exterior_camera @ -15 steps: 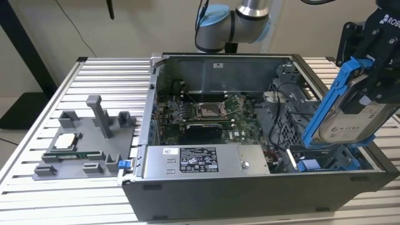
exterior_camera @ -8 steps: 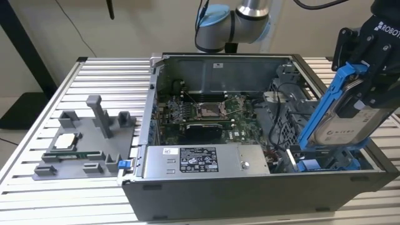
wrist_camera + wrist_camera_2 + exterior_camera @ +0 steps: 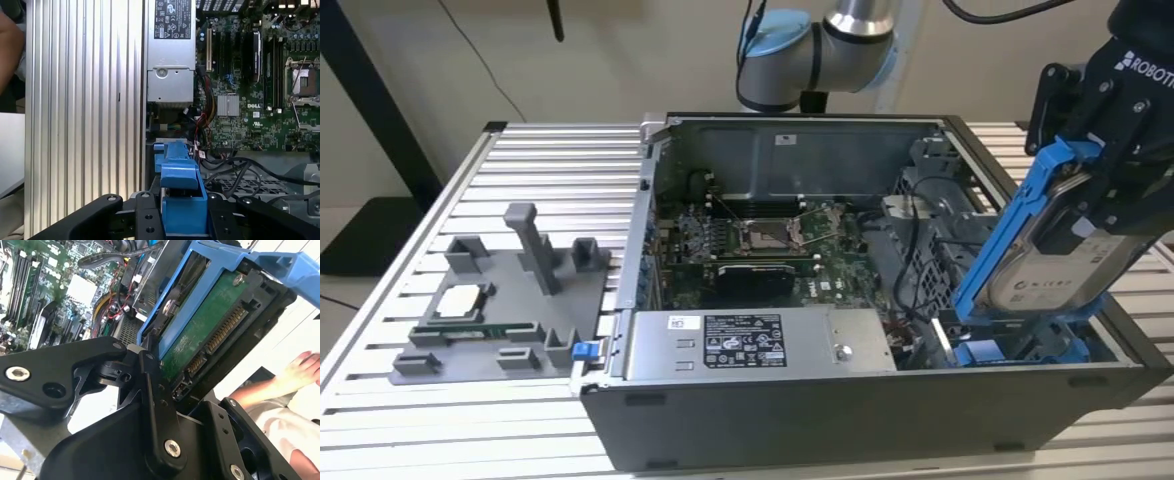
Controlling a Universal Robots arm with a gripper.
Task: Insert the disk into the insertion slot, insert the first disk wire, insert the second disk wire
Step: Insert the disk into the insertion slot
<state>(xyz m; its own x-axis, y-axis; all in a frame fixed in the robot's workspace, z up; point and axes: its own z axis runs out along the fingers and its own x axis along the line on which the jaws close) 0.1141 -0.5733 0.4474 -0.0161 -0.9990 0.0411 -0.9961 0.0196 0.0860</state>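
Observation:
My gripper [image 3: 1091, 185] is shut on the disk [image 3: 1051, 262], a silver-grey drive in a bright blue carrier [image 3: 998, 235]. The disk stands steeply tilted at the open computer case's corner, at the exterior view's right. Its lower end reaches down at the insertion slot [image 3: 1014, 352], where blue tabs show. In the second wrist view the disk's green board and connector [image 3: 212, 335] face the camera, just past my gripper [image 3: 185, 405]. In the first wrist view the blue carrier [image 3: 180, 192] sits between my black fingers [image 3: 145, 222]. Black cables [image 3: 240, 167] lie beside the slot; I cannot tell which are the disk wires.
The grey power-supply box [image 3: 747, 342] fills the case's front, with the motherboard [image 3: 761, 240] behind it. A grey fixture [image 3: 500, 300] with small parts stands on the slatted table [image 3: 547, 170] at the exterior view's left. A person's hand [image 3: 300, 371] is well away from the case.

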